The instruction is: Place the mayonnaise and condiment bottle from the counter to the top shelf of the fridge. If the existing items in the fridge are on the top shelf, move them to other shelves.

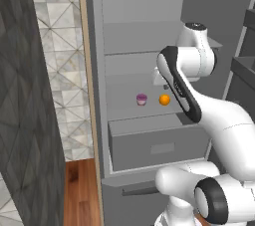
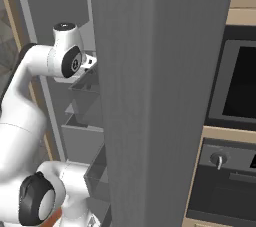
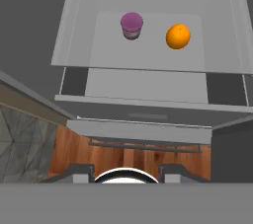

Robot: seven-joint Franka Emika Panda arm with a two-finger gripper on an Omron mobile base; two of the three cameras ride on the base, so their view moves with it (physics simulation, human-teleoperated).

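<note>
Gripper: finger tips low in the hand view, well apart, nothing pinched between them.
Fridge: door open; plain grey walls, flat grey panels, straight edges.
Shelf: smooth pale panel; front edge bare, open room left and right of both items.
Existing items: two, well apart. One pink-purple cup, cylindrical, whitish band; one orange fruit, round, to its right in the hand view.
Drawer: one, boxy grey, directly below that shelf.
Floor: reddish wood grain beneath the hand.
Arm: white, dark joints, reaching into the cavity.
</note>
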